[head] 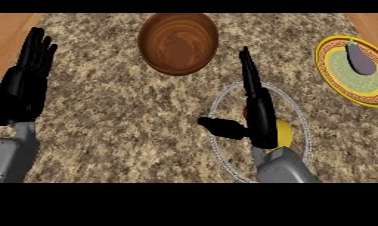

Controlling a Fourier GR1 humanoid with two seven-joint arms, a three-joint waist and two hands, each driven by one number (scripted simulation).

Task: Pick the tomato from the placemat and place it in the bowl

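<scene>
Speckled counter (111, 95) — bare wooden bowl (178, 43), aubergine (360, 57) on plate (328, 70) — right hand (258, 115) outstretched, unclenched.

A speckled brown granite surface (111, 95) carried a round yellow-rimmed plate (328, 72) at its right edge, with a purple eggplant (360, 59) lying on it.

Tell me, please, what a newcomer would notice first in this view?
The right hand stands out first, fingers straight, over the round placemat near the lower middle. Behind it sits the wooden bowl, and at the right edge an eggplant lies on a yellow plate. The left hand rests open at the left edge.
</scene>
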